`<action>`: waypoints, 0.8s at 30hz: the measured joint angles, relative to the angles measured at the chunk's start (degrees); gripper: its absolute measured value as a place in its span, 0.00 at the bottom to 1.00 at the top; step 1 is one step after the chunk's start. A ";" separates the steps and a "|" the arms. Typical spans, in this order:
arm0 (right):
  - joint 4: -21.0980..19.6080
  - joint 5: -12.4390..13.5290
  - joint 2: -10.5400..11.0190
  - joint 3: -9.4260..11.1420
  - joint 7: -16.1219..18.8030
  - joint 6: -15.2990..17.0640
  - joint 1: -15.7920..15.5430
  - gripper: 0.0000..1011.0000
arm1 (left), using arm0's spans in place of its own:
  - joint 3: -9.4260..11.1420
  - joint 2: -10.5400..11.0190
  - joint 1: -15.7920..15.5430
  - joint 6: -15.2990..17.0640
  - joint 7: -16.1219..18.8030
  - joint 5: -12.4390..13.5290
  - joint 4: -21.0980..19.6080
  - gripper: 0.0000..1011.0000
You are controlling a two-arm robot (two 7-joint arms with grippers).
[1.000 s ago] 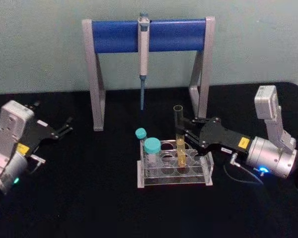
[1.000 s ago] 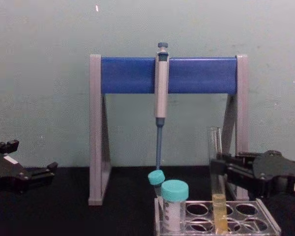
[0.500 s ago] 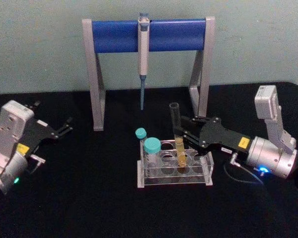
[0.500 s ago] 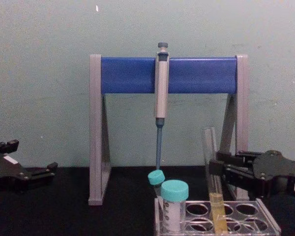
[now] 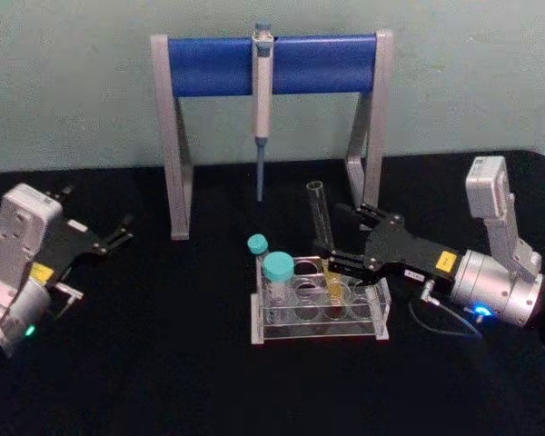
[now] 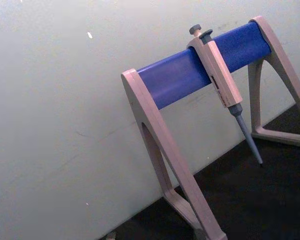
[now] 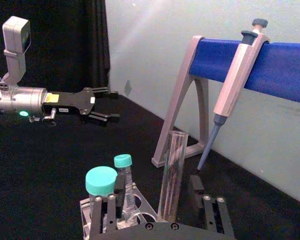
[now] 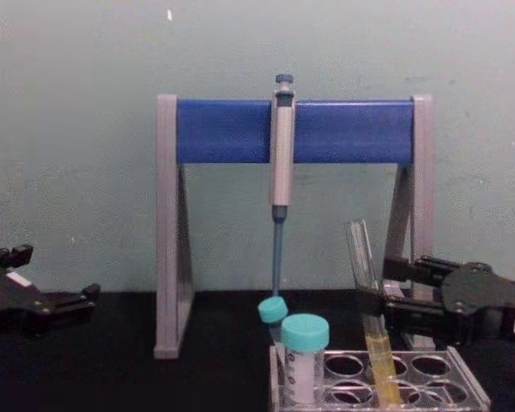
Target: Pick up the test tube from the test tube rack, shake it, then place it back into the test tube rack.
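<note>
Test tube now tilted, glassy.

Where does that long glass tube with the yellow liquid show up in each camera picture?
Head view: the test tube leans left, right of centre, its bottom in the test tube rack.
Chest view: lower right, tilted, beside the right gripper.
Right wrist view: bottom centre.
Left wrist view: not in it.
Shared landmark: the blue-barred pipette stand.
</note>
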 joint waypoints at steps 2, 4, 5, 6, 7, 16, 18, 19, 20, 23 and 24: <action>0.00 0.00 0.00 0.00 0.00 0.00 0.00 0.83 | 0.00 0.00 0.00 0.00 0.00 0.00 0.00 0.99; 0.00 0.00 0.00 0.00 0.00 0.00 0.00 0.88 | 0.00 0.00 0.00 0.00 0.00 0.00 0.00 0.99; 0.00 0.00 0.00 0.00 0.00 0.00 0.00 0.91 | 0.00 0.00 0.00 0.00 0.00 0.00 0.00 0.99; 0.00 0.00 0.00 0.00 0.00 0.00 0.00 0.94 | 0.00 0.00 0.00 0.00 0.00 0.00 0.00 0.99; 0.00 0.00 0.00 0.00 0.00 0.00 0.00 0.97 | 0.00 0.00 0.00 0.00 0.01 0.00 0.00 0.99; 0.00 0.00 0.00 0.00 0.00 0.00 0.00 0.99 | 0.00 0.00 0.00 0.00 0.00 0.00 0.00 0.99; 0.00 0.00 0.00 0.00 0.00 0.00 0.00 0.99 | 0.00 0.00 0.00 0.00 0.01 0.00 0.00 0.99; 0.00 0.00 0.00 0.00 0.00 0.00 0.00 0.99 | 0.00 0.00 0.00 0.00 0.01 0.00 0.00 0.99; 0.00 0.00 0.00 0.00 0.00 0.00 0.00 0.99 | 0.00 0.00 0.00 0.00 0.00 0.00 0.00 0.99; 0.00 0.00 0.00 0.00 0.00 0.00 0.00 0.99 | 0.00 0.00 0.00 0.00 0.01 0.00 0.00 0.99; 0.00 0.00 0.00 0.00 0.00 0.00 0.00 0.99 | 0.00 0.00 0.00 0.00 0.00 0.00 0.00 0.99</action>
